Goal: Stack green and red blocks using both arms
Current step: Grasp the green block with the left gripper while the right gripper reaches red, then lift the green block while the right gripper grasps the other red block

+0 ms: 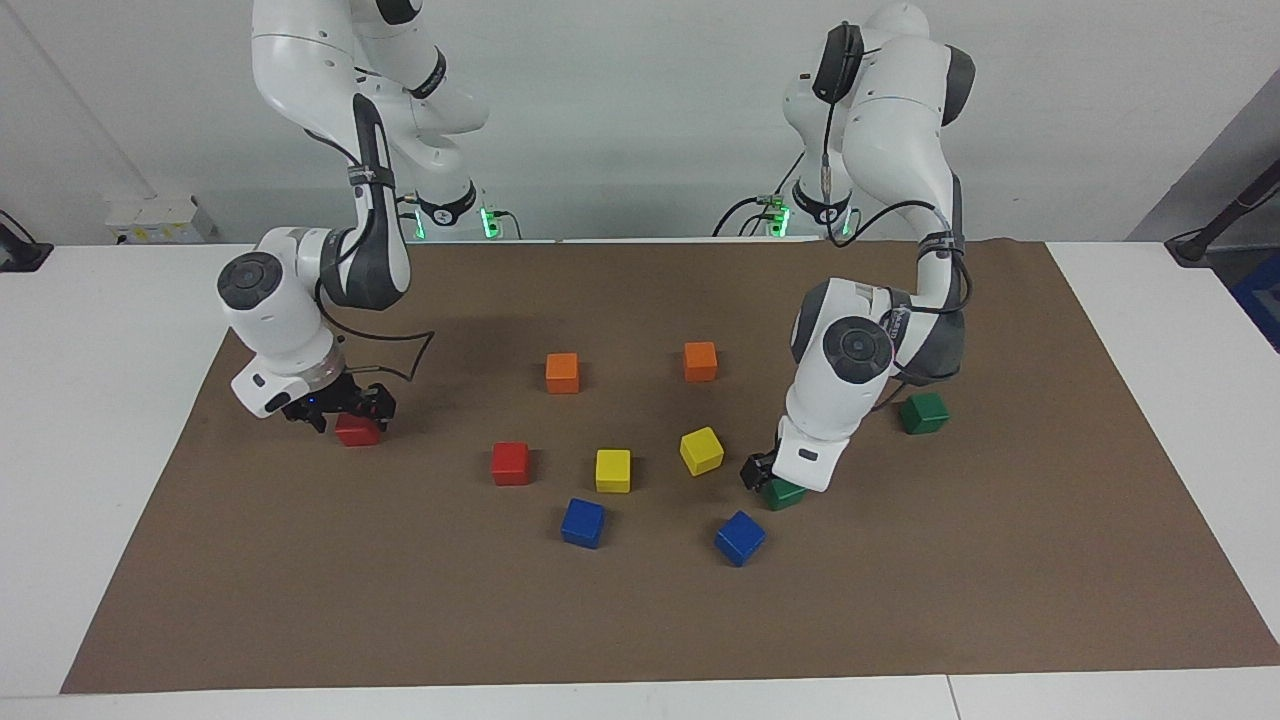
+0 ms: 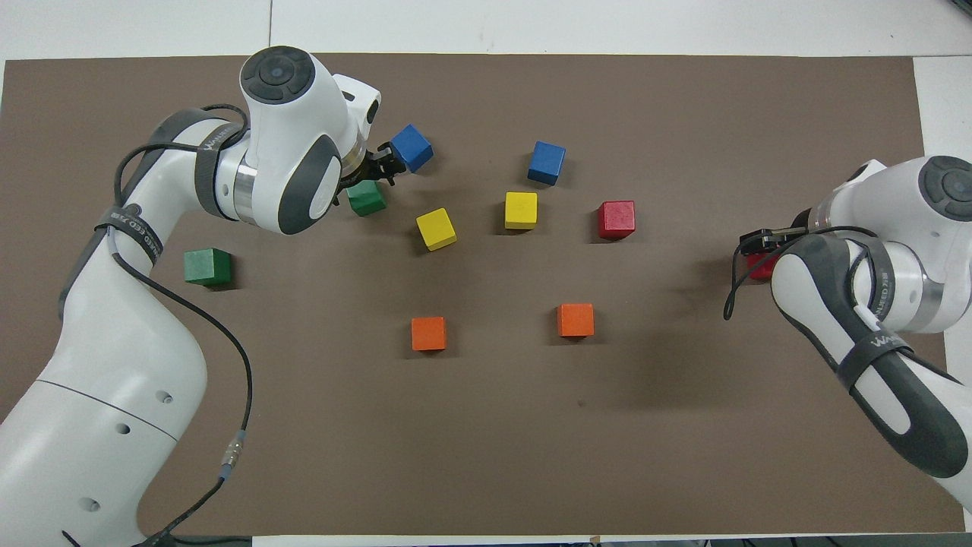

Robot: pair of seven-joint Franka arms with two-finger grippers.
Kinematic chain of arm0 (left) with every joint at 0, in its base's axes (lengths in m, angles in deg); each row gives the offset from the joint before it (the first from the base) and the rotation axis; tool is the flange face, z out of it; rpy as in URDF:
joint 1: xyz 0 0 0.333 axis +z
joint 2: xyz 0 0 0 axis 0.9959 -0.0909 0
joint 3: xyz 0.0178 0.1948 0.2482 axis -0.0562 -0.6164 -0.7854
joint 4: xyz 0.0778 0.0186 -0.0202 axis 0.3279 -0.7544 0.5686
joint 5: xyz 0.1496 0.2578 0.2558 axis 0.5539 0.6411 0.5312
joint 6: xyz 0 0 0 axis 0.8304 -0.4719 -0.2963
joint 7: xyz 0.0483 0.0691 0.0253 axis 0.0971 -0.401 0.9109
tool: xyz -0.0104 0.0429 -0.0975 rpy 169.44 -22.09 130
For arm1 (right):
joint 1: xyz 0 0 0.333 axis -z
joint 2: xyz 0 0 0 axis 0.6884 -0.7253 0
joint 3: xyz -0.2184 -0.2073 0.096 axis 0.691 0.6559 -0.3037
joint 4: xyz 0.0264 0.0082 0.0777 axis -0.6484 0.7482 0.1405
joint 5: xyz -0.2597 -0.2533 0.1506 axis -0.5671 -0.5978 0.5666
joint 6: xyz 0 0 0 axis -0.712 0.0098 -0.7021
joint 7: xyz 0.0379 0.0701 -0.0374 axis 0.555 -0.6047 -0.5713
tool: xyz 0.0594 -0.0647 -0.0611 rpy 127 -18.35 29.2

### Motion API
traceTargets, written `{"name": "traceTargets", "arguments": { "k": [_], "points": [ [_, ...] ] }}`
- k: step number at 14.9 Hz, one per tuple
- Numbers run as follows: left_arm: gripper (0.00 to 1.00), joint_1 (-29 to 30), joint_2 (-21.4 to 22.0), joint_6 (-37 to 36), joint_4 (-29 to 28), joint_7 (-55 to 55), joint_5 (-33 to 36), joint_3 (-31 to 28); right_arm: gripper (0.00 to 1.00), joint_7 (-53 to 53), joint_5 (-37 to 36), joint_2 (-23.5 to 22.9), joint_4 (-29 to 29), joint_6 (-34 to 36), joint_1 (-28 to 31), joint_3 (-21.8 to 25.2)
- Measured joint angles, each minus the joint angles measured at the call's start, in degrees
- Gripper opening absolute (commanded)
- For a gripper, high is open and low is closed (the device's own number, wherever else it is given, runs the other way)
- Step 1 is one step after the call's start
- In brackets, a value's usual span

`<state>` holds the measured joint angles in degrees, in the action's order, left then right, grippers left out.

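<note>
One red block (image 1: 357,431) (image 2: 759,267) sits on the mat toward the right arm's end. My right gripper (image 1: 352,414) (image 2: 762,241) hangs just over it, open, a finger to each side and apart from it. The other red block (image 1: 510,463) (image 2: 616,219) lies beside the yellow cubes. My left gripper (image 1: 762,472) (image 2: 382,162) is low at a green block (image 1: 785,494) (image 2: 366,199) that rests on the mat, and its hand hides part of that block. The second green block (image 1: 924,412) (image 2: 206,267) lies nearer the robots, toward the left arm's end.
Two orange cubes (image 1: 562,372) (image 1: 700,361) lie nearest the robots. Two yellow cubes (image 1: 613,470) (image 1: 701,450) sit mid-mat. Two blue cubes (image 1: 583,522) (image 1: 739,537) lie farthest out, one close beside the left gripper. The brown mat (image 1: 900,620) covers the table.
</note>
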<state>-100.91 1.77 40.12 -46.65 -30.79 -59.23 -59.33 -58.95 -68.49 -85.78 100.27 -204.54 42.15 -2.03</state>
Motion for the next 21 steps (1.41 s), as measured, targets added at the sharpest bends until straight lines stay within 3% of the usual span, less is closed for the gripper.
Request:
{"name": "traceTargets", "arguments": {
  "k": [6, 14, 15, 16, 17, 18, 19, 21],
  "points": [
    [1.00, 0.02, -0.73, 2.90, -2.81, 0.29, 0.00, -0.25, 1.00, 0.75, 0.10, 0.66, -12.15, 12.34, -5.29, -0.13],
    [1.00, 0.05, -0.74, 5.44, -4.73, 1.94, 0.00, -0.27, 1.00, 4.86, 0.16, 0.32, -15.90, 13.12, -8.52, -0.16],
    [0.96, 0.06, -0.74, 5.57, -4.77, 2.03, 0.00, -0.28, 1.00, 6.29, 0.16, -0.29, -16.91, 13.25, -9.31, -0.17],
    [0.88, 0.08, -0.74, 5.64, -4.77, 2.19, -0.01, -0.29, 1.00, 7.36, 0.16, -1.16, -18.17, 13.42, -10.02, -0.19],
    [0.72, 0.10, -0.73, 5.69, -4.77, 2.66, -0.01, -0.31, 1.00, 8.17, 0.16, -2.26, -19.61, 13.59, -10.70, -0.20],
    [0.39, 0.10, -0.74, 5.71, -4.77, 3.40, -0.01, -0.32, 1.00, 8.95, 0.16, -3.50, -21.05, 13.70, -11.33, -0.21],
    [0.00, 0.09, -0.74, 5.69, -4.77, 4.02, -0.01, -0.31, 1.00, 9.90, 0.16, -4.77, -22.30, 13.72, -11.83, -0.21],
    [0.00, 0.08, -0.73, 5.42, -4.72, 5.03, -0.02, -0.31, 1.00, 11.94, 0.17, -7.19, -24.12, 13.70, -12.93, -0.25]
  ]
}}
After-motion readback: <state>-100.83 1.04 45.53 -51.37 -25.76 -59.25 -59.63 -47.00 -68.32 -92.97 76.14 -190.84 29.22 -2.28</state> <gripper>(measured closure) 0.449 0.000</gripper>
